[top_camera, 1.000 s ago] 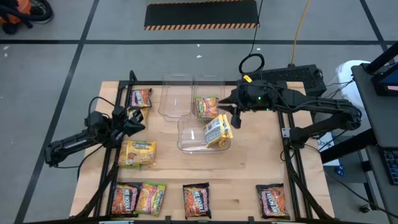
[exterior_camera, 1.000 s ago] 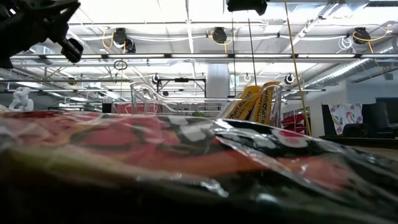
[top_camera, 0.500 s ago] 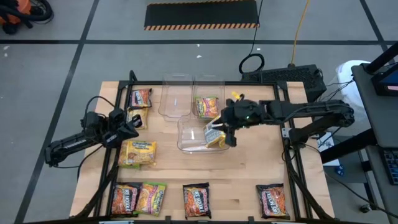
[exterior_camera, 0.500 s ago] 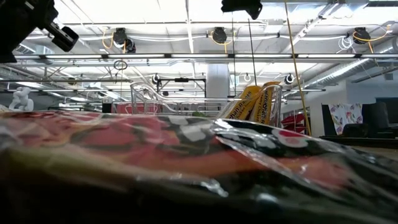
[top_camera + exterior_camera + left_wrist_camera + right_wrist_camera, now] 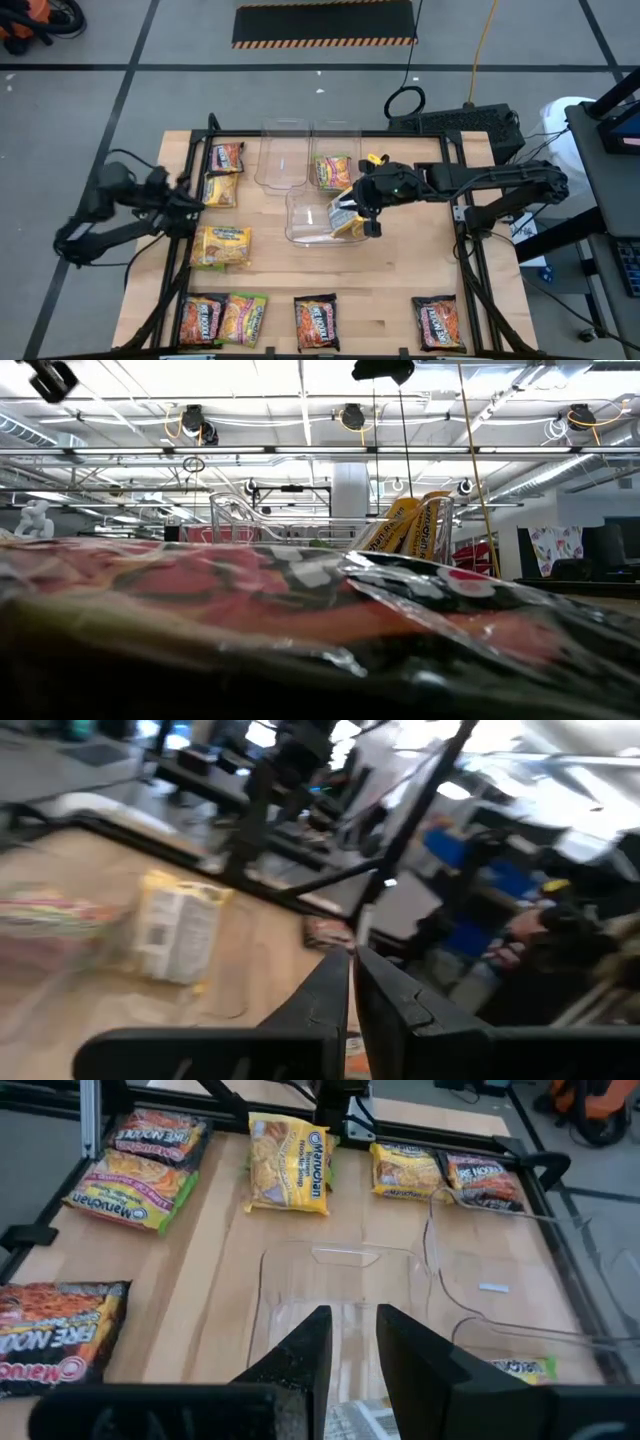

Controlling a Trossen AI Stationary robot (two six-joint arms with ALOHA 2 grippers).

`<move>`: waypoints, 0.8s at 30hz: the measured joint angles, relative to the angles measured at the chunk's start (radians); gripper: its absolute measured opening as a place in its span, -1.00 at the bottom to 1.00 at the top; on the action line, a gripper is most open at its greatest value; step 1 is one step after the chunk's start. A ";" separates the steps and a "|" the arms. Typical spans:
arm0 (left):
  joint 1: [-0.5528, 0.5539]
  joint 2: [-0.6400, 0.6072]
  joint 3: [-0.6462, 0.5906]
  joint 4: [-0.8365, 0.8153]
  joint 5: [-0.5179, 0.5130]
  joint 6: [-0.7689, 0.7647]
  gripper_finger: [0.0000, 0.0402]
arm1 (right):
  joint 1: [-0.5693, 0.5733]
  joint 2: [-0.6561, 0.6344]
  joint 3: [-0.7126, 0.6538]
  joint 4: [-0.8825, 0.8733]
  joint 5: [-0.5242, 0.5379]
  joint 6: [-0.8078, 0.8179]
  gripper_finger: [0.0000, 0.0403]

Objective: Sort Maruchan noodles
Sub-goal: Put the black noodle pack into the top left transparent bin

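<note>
Quick status check, starting at the near edge of the worktop (image 5: 400, 270). Four packets lined up there and not sorted: dark packet (image 5: 203, 320), lime-green packet (image 5: 243, 318), second dark packet (image 5: 316, 322), third dark packet (image 5: 438, 320) off toward the right corner. All lying flat, well apart from any bin.

A bit further in, on the left: loose yellow packet (image 5: 222, 246), lying on top of a green one.

Then the middle: front bin (image 5: 300, 232) with the yellow pair (image 5: 348, 210) propped on edge against its right wall, at least two by the look of the low camera. Right pincer (image 5: 352, 1320) parked directly over that pair, fingers apart, nothing visibly pinched between the tips. Can't say for sure whether touching the packets.

Left pincer (image 5: 350, 960) back over the left rail, tips drawn together, carrying nothing.

Further back on the left: another yellow packet (image 5: 220, 188) and behind it an orange-and-dark packet (image 5: 227, 157), both loose. Beside them two far bins: far-left bin (image 5: 280, 178) showing nothing inside, far-right bin (image 5: 335, 130) holding one green packet (image 5: 333, 170).

So, roughly: yellow and green bins started, three-ish packets in, eight out. Probably about a quarter done. No dark packet binned yet, so guessing the bare bin is meant for those.
</note>
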 joint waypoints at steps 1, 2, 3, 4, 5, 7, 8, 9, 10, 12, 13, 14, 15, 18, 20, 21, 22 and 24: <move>0.000 0.015 0.046 -0.054 -0.026 0.006 -0.87 | 0.000 0.000 0.000 0.001 0.000 -0.007 -0.62; 0.000 0.032 0.085 -0.101 -0.044 0.006 -0.87 | 0.000 0.000 0.000 0.000 0.000 -0.013 -0.62; 0.000 0.051 0.122 -0.141 -0.055 0.005 -0.87 | 0.000 0.000 0.000 0.001 0.000 -0.021 -0.62; 0.000 0.071 0.155 -0.176 -0.057 0.005 -0.87 | 0.000 0.000 0.000 0.002 0.000 -0.027 -0.62; 0.000 0.092 0.186 -0.215 -0.061 0.005 -0.87 | 0.000 0.000 0.000 0.003 0.000 -0.030 -0.62; 0.000 0.138 0.241 -0.306 -0.068 0.004 -0.87 | 0.000 0.000 0.000 0.007 0.000 -0.031 -0.62; 0.000 0.165 0.265 -0.360 -0.072 0.004 -0.87 | 0.000 0.000 0.000 0.008 0.000 -0.031 -0.62; 0.000 0.193 0.286 -0.423 -0.073 0.005 -0.87 | 0.000 0.000 0.000 0.007 0.000 -0.031 -0.62; 0.000 0.222 0.303 -0.484 -0.073 0.006 -0.87 | 0.000 0.000 0.000 0.007 0.000 -0.031 -0.62; 0.000 0.277 0.332 -0.588 -0.073 0.018 -0.87 | 0.000 0.000 0.000 0.006 0.000 -0.031 -0.62; 0.000 0.302 0.342 -0.625 -0.073 0.030 -0.87 | 0.000 0.000 0.000 0.006 0.000 -0.031 -0.62; 0.000 0.325 0.349 -0.654 -0.075 0.047 -0.87 | 0.000 0.000 0.000 0.007 0.000 -0.031 -0.62; 0.000 0.349 0.352 -0.674 -0.086 0.065 -0.87 | 0.000 0.000 0.000 0.006 0.000 -0.031 -0.62; 0.000 0.413 0.349 -0.686 -0.147 0.096 -0.87 | 0.000 0.000 0.000 0.006 0.000 -0.031 -0.62; 0.000 0.458 0.344 -0.690 -0.187 0.100 -0.87 | 0.000 0.000 0.000 0.006 0.000 -0.031 -0.62; 0.000 0.482 0.342 -0.691 -0.194 0.109 -0.87 | 0.000 0.000 0.000 0.006 0.000 -0.031 -0.62; 0.000 0.502 0.339 -0.691 -0.197 0.129 -0.87 | 0.000 0.000 0.000 0.006 0.000 -0.031 -0.62; 0.000 0.538 0.339 -0.689 -0.202 0.163 -0.87 | 0.000 0.000 0.000 0.006 0.000 -0.031 -0.62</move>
